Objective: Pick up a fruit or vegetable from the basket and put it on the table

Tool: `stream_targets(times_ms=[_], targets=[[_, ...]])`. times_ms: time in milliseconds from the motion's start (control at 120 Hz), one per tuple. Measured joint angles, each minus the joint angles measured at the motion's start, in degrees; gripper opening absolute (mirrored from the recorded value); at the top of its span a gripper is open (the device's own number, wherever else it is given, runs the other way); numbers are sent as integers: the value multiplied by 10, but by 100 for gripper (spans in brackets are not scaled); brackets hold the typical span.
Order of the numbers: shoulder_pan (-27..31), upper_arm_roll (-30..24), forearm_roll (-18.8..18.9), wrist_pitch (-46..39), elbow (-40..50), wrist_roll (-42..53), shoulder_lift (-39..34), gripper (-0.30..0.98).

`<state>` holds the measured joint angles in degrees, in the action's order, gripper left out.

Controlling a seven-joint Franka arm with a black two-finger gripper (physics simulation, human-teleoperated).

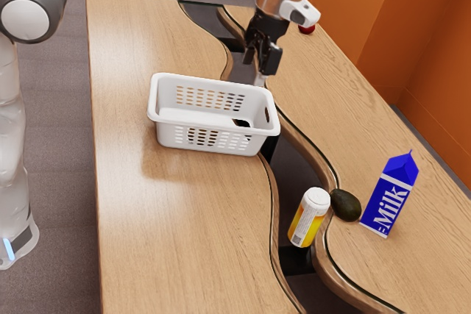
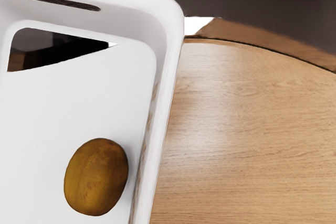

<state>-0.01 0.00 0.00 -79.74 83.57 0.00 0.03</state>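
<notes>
Because the fruit (image 2: 96, 177) looks round and smooth, it may roll, so hold its fat middle softly. It seems firm and light. It sits in the basket (image 1: 155, 95), near one wall. The gripper (image 1: 261, 65) is open, holding nothing.

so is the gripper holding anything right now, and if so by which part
Nothing is held: the gripper is open, and the fruit lies in the basket.
</notes>
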Motion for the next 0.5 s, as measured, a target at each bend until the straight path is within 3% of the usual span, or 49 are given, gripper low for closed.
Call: stream_targets(times_ms=[500], targets=[[0, 0, 0, -80, 58, 0, 0, 69]])
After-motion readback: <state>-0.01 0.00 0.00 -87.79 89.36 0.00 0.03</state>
